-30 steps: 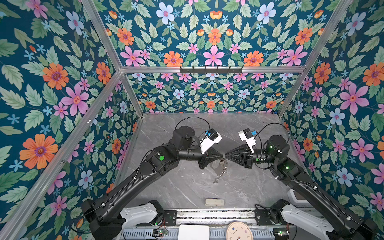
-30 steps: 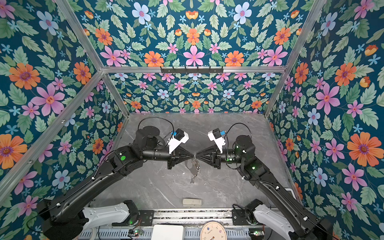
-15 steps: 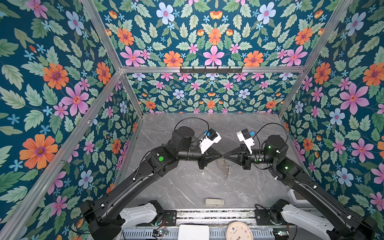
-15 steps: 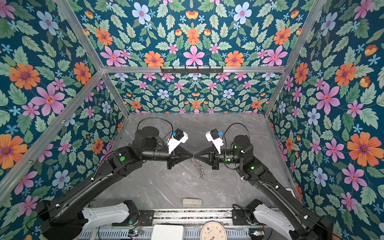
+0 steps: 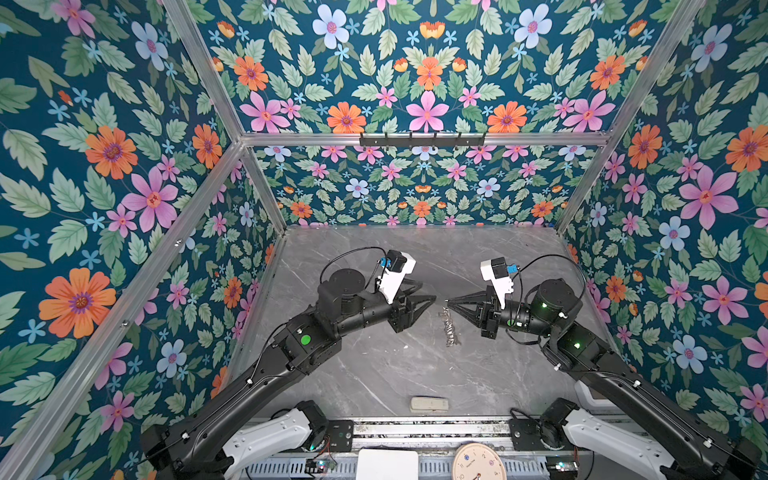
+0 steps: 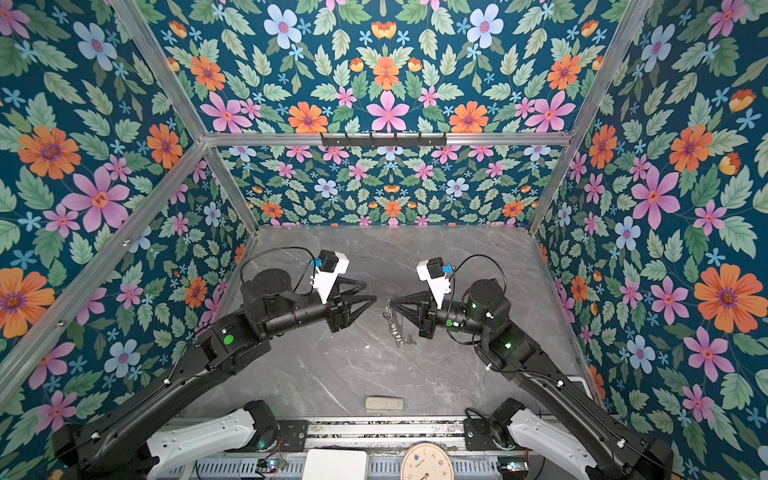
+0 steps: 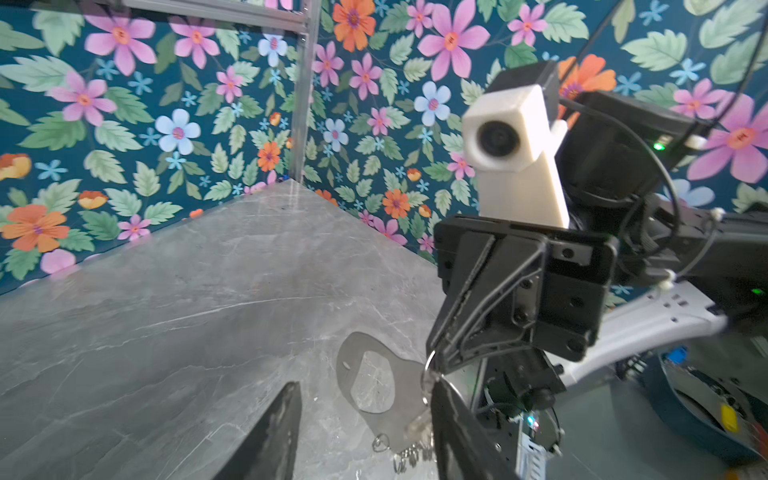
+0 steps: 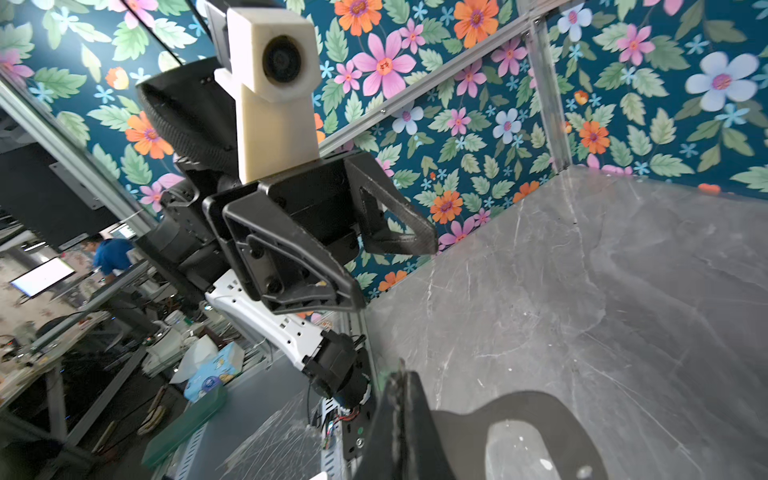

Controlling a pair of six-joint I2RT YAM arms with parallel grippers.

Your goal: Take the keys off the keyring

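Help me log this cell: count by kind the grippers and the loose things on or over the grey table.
grippers: 2 (left gripper, right gripper)
keyring with chain and grey loop: 1 (its keys are too small to count)
pale beige block: 1
Total: 4
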